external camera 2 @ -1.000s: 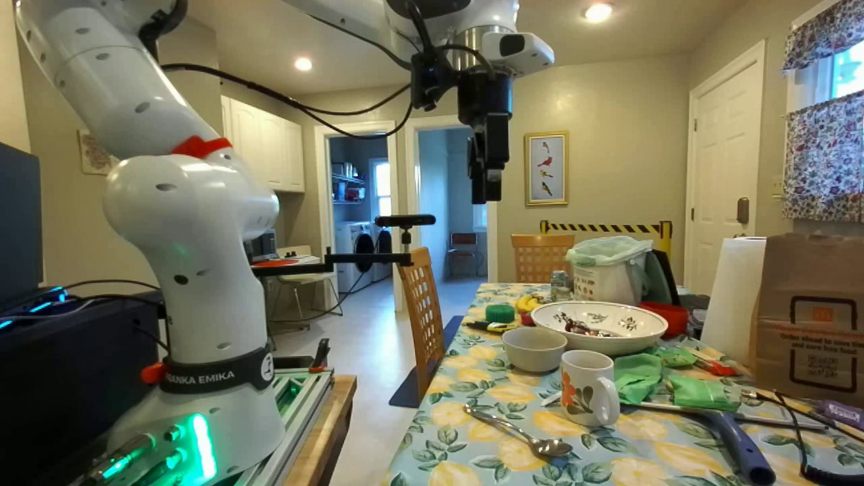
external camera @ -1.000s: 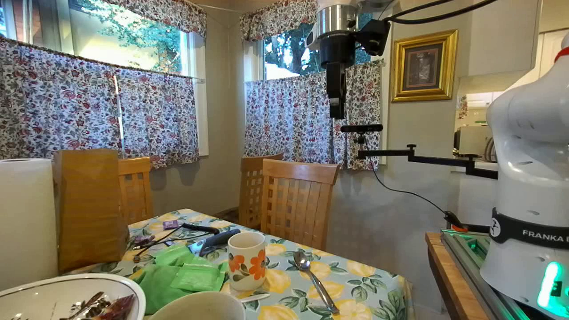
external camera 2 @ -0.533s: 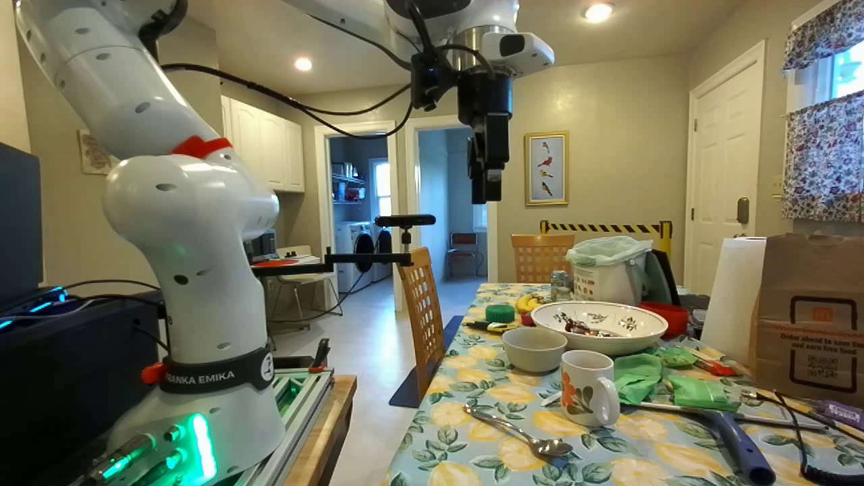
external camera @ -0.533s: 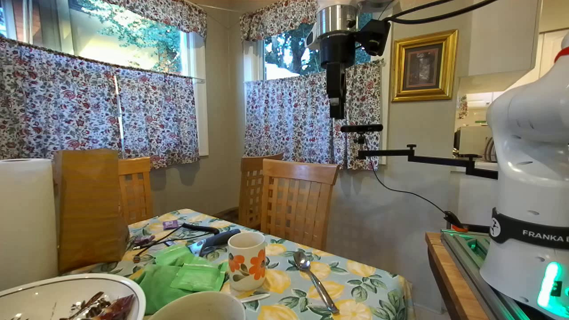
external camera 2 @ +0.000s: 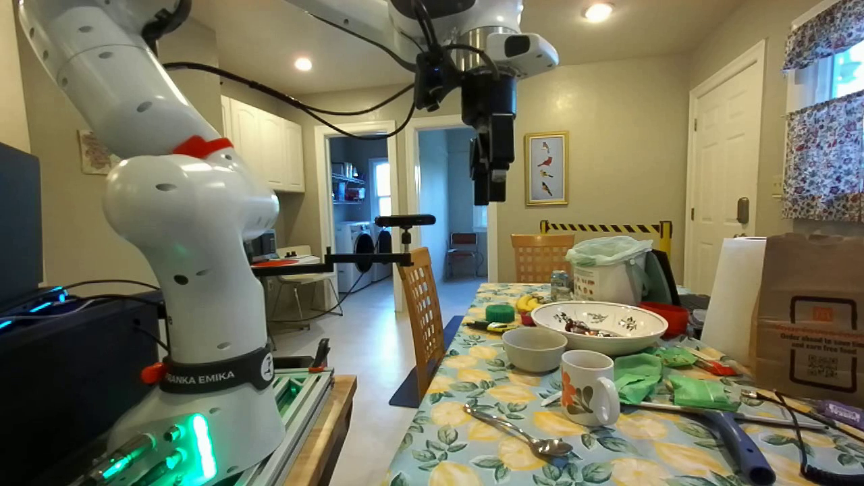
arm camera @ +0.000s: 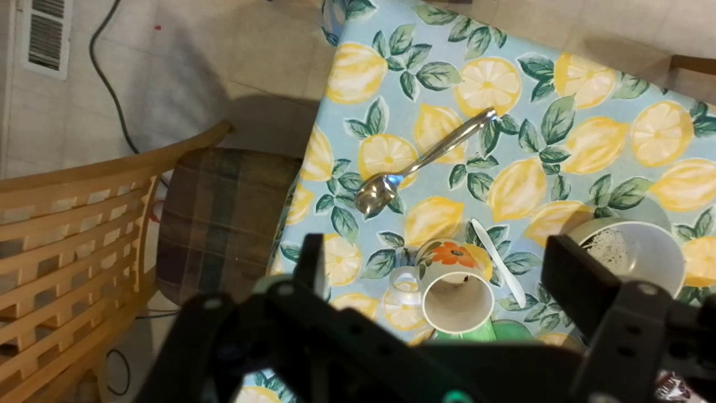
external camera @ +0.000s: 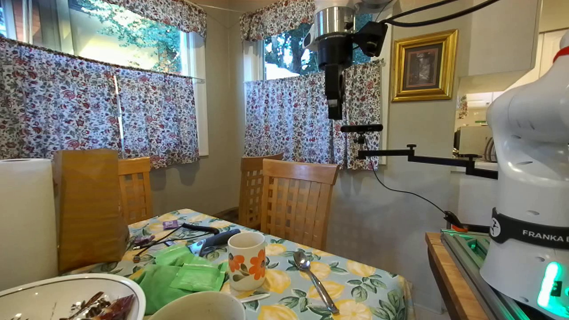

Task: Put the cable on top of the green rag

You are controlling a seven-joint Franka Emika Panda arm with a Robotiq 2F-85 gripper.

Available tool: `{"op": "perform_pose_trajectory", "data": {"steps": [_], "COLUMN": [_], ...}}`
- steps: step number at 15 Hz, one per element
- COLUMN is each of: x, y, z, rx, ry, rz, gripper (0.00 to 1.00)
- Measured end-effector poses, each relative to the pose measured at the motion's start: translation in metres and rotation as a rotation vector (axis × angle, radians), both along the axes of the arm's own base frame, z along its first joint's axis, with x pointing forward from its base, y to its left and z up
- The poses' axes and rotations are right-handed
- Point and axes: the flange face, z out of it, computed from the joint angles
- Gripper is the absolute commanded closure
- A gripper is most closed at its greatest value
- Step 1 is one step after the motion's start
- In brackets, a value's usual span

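Reaching for the slim, partly thickened black cable (external camera: 201, 229) looks to be the step in hand; it lies on the cloth-covered, lemon-printed table (external camera: 369, 289) near the tall brown paper bag (external camera: 89, 209), off the crumpled green cloth rag (external camera: 153, 284), and cannot be made out in the wrist view. The black, two-fingered end effector (arm camera: 434, 254) hangs high, well apart from it, jaws wide apart with nothing between them. Best to travel high, clear of the white ceramic mug with orange flowers (external camera: 246, 262), then come straight down with the jaws set across the thicker stretch, keeping off the smooth dark blue handle (external camera: 221, 238) just beside it. That stretch should give the firmest pinch; the thin part will probably trail, so lift well before crossing. The rag looks soft and matt and should hold the cable, whereas the brighter green, creased square (external camera: 198, 276) over or against it looks slick, perhaps plastic, and might let it slide
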Motion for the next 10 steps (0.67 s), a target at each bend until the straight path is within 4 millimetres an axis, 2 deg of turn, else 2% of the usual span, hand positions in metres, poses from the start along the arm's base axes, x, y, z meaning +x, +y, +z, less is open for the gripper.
{"op": "perform_pose_trajectory", "data": {"steps": [3,10], "x": [0.033,0.163], "y": [-0.003,-0.014], "z": [-0.005,-0.028], "rx": [-0.033,-0.054], "ry": [0.009,0.02], "rz": [0.106,0.398], "gripper": [0.0,0.0]}}
